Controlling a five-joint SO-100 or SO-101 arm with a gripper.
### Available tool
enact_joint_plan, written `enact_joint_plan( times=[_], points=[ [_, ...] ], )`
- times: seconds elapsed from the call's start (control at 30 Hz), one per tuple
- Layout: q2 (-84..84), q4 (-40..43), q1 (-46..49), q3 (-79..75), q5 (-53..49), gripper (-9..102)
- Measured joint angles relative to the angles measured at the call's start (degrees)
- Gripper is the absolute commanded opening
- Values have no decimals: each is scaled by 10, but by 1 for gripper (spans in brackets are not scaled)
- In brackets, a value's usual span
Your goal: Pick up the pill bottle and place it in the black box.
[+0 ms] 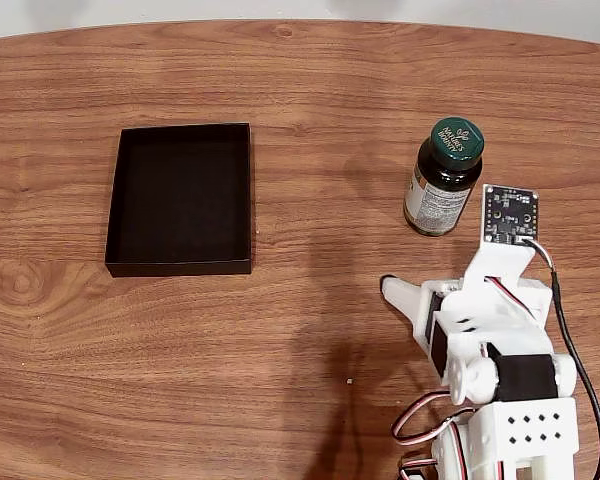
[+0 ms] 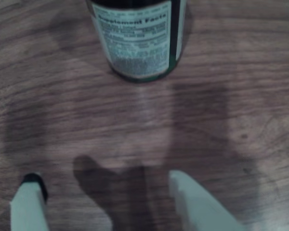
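The pill bottle (image 1: 443, 177) stands upright on the wooden table at the right in the fixed view, dark amber with a green cap and a white label. In the wrist view its lower body and label (image 2: 137, 41) sit at the top centre. My gripper (image 1: 435, 275) is just below the bottle in the fixed view, a short gap short of it. It is open, and both white fingertips (image 2: 31, 192) show at the bottom of the wrist view with bare wood between them (image 2: 103, 179). The black box (image 1: 180, 198) lies far to the left with nothing inside.
The white arm body (image 1: 510, 400) with its cables fills the bottom right corner of the fixed view. A small camera board (image 1: 510, 214) sits on the wrist right beside the bottle. Bare wood separates the bottle from the box.
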Motion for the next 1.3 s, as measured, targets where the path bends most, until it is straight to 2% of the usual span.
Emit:
enact_joint_plan(
  times=[0.47,0.97,1.17,1.3],
  points=[
    [-38,-58,31,0,-16,42],
    [-216,-321,40,0,-40,44],
    [-265,-380,25,0,-40,44],
    [-323,-458,28,0,-39,45]
  ],
)
